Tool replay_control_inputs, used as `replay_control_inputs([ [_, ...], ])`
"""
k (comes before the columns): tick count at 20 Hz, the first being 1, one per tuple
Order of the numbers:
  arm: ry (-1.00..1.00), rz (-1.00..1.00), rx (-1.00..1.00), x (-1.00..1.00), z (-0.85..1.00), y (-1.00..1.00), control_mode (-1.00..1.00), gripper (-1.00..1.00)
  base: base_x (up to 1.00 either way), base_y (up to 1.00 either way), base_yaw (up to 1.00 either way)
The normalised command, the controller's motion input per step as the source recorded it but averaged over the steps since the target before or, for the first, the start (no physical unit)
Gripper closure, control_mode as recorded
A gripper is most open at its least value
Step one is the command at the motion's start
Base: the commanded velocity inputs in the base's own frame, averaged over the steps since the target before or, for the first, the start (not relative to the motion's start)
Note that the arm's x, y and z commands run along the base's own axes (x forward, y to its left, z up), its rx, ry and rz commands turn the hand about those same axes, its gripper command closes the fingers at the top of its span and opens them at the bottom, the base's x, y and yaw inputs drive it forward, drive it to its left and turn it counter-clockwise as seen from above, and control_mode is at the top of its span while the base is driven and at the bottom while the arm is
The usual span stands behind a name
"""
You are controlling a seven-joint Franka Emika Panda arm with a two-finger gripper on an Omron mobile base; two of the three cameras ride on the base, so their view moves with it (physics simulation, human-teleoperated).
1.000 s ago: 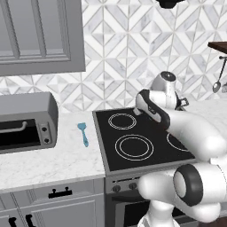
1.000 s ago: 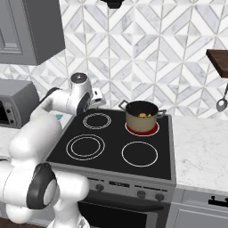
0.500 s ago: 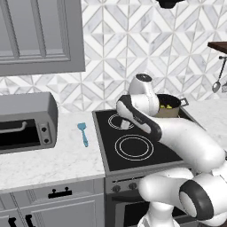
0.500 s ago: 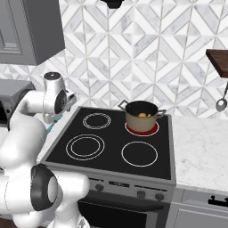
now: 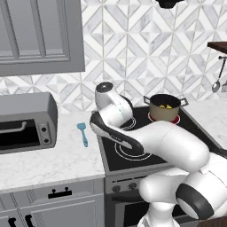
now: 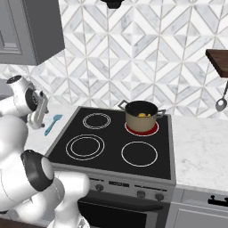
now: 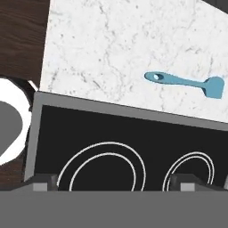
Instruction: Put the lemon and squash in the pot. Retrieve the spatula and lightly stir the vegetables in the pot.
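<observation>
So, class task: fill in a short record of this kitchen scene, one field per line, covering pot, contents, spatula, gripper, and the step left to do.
pot: pot on the back right burner, which glows red
contents: yellow lemon visible inside; squash not clear
spatula: spatula flat on the counter, left of the stove
gripper: gripper open, empty, above the stove's left edge
step left: pick up spatula, stir
</observation>
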Motion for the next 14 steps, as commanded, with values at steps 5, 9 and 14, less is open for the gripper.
replay_control_inputs([
  [5, -0.01, 0.65, -0.43, 0.0, -0.24, 0.28, -1.0, -1.0, 0.0, 0.0, 0.0],
  [9, 0.0, 0.58, -0.41, 0.0, -0.32, 0.15, -1.0, -1.0, 0.0, 0.0, 0.0],
  [14, 0.02, 0.55, -0.33, 0.04, -0.27, 0.17, -1.0, -1.0, 0.0, 0.0, 0.0],
])
